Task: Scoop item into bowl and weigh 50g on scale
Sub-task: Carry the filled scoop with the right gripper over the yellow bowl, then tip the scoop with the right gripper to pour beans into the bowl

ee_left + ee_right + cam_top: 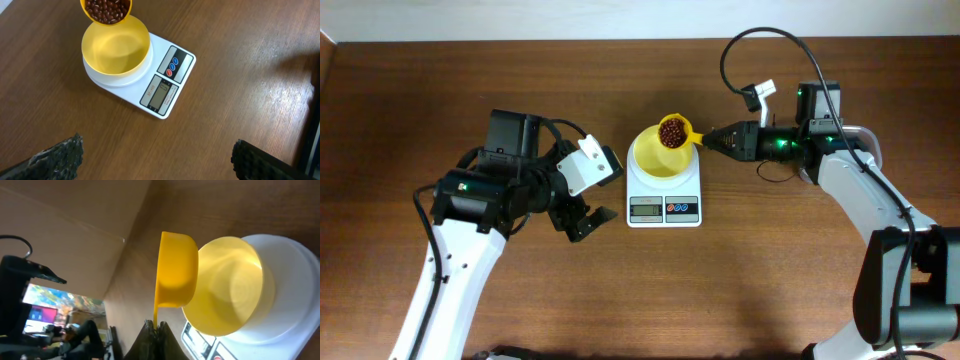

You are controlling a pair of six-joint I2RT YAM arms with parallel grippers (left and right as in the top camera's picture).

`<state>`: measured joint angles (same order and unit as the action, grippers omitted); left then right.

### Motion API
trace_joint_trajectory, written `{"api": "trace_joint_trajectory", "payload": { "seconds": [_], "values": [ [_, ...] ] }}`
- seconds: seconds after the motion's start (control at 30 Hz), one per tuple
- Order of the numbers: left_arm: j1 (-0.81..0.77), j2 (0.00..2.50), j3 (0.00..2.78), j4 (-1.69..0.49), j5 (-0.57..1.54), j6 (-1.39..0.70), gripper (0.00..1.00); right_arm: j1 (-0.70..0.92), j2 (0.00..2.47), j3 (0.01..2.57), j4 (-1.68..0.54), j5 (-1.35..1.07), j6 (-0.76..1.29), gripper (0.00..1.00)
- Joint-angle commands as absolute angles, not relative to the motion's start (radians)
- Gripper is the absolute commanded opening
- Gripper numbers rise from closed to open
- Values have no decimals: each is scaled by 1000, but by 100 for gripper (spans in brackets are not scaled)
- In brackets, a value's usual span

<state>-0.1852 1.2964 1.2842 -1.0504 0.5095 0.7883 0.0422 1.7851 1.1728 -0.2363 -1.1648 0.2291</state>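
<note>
Rough-fingered left hand (160,159) gapes wide; right hand (156,328) pinches the round yellow scoop (175,270) of oval beans (105,9).

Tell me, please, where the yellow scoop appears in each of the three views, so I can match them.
Overhead: scoop just above centre, over the bowl's upper rim, beans inside.
Left wrist: scoop at the top edge, cut off, above the bowl.
Right wrist: scoop in the centre, seen side-on, left of the bowl.
Shared landmark: the yellow bowl on the white scale.
</note>
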Motion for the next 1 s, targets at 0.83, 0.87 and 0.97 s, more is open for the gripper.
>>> {"api": "trace_joint_trajectory", "payload": {
  "seconds": [0.83,0.87,0.97],
  "values": [
    [-187,1298,1276,-1049,527,776,99,100,1762,1184,-228,-1019,-210,4],
    [-187,1298,1276,-1049,527,776,99,100,1762,1184,-227,-1016,-210,4],
    [-187,1298,1276,-1049,527,776,99,100,1762,1184,-227,-1012,-210,4]
  ]
}}
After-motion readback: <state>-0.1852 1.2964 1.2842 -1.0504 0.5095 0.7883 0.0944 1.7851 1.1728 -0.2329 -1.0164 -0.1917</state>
